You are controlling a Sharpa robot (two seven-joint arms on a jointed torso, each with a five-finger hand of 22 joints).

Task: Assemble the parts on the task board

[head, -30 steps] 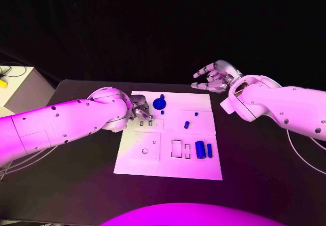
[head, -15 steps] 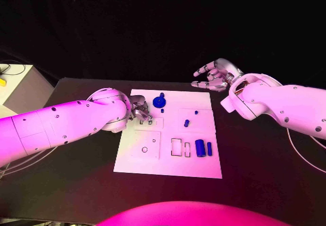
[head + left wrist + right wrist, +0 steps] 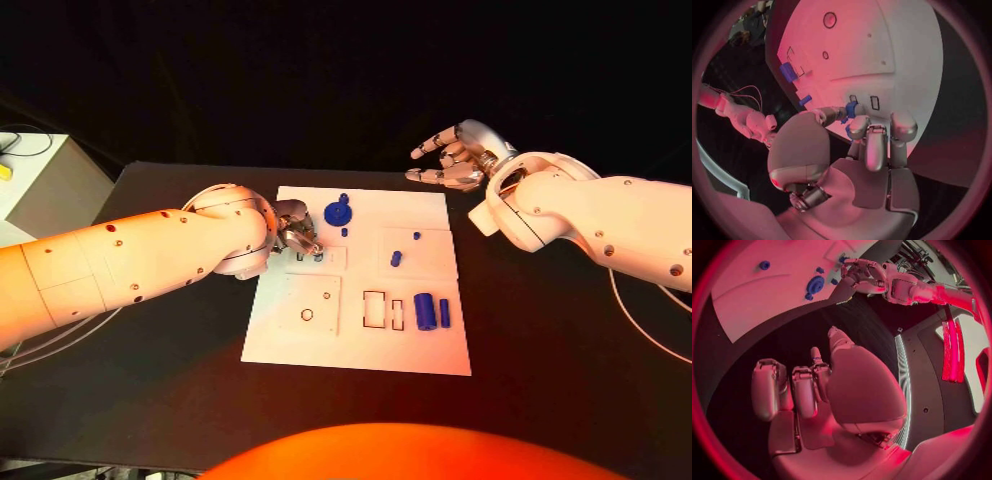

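board [image 3: 361, 345]: centre of frame on counter [image 3: 144, 400]
part [image 3: 851, 109]: pinched by left hand [image 3: 299, 236], over two small slots [image 3: 309, 258], upper-left of board
right hand [image 3: 454, 160]: curled, holding nothing, upper right
risk: part tilts, jams or slips from pinch

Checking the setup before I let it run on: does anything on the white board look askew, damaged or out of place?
Nothing stands out. The task board lies flat on the table, and the blue parts rest on it. The left hand pinches a small blue piece over the board; the right hand hovers beyond it, holding nothing.
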